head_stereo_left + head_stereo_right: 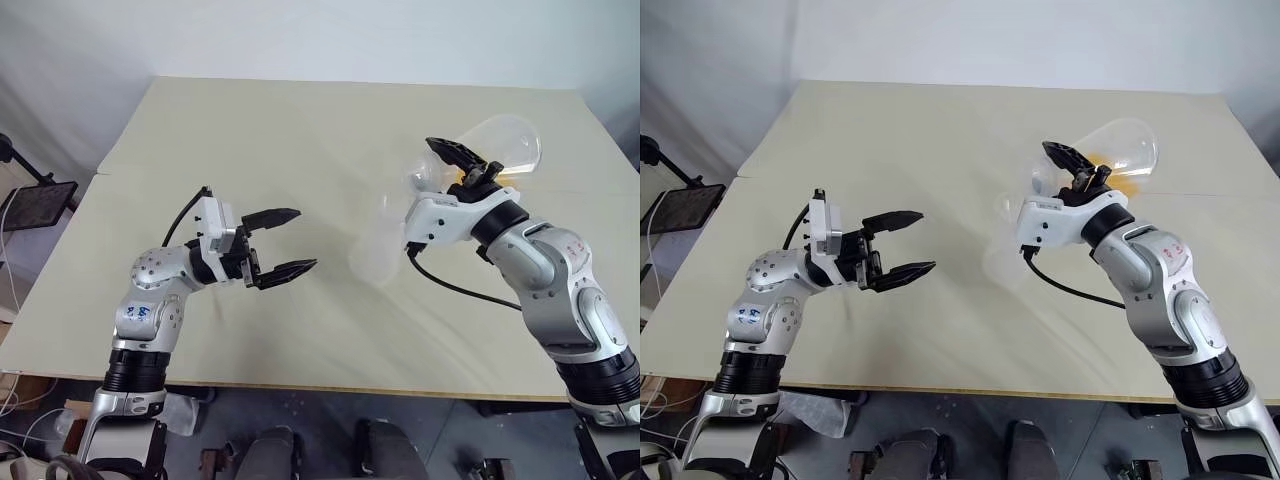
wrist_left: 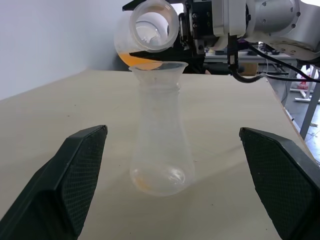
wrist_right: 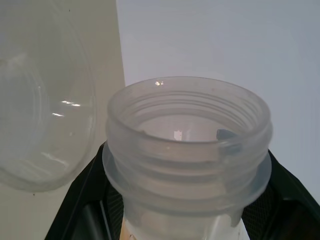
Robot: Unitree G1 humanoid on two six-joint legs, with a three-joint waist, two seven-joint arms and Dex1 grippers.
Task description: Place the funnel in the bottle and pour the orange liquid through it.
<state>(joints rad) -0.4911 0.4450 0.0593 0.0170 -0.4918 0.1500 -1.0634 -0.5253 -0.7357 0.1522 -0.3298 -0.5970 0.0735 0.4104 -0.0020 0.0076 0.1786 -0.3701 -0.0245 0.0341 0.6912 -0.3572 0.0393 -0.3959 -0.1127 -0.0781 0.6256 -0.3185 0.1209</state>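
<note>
Bottle (image 2: 161,150): clear, frosted, cone-shaped plastic flask with a wide flat base and narrower neck, standing upright on the table, near its middle, between the two arms. A faint orange trace shows at its base.

Table (image 1: 300,130): large, pale cream, flat-topped, carrying the bottle.

Round-bellied flask (image 1: 505,145): clear plastic, wide threaded neck, held tipped over on its side above the bottle, mouth (image 2: 152,27) turned toward the funnel. Its belly points mainly to the right.

Right gripper (image 1: 462,165): two black fingers clamped on the neck of the round-bellied flask, one finger on each side of the threaded collar, as the right wrist view shows.

Left gripper (image 1: 285,243): two black fingers spread wide, holding nothing, hovering over the table beside the bottle and apart from it; the bottle stands framed between the fingers in the left wrist view.

Funnel (image 2: 159,70): small, clear plastic, flared rim, seated in the bottle's neck, directly below the tilted flask's mouth.

Orange liquid (image 2: 140,60): bright yellow-orange, translucent, a small pool lying in the lower side of the tipped flask, in the belly behind the neck.
</note>
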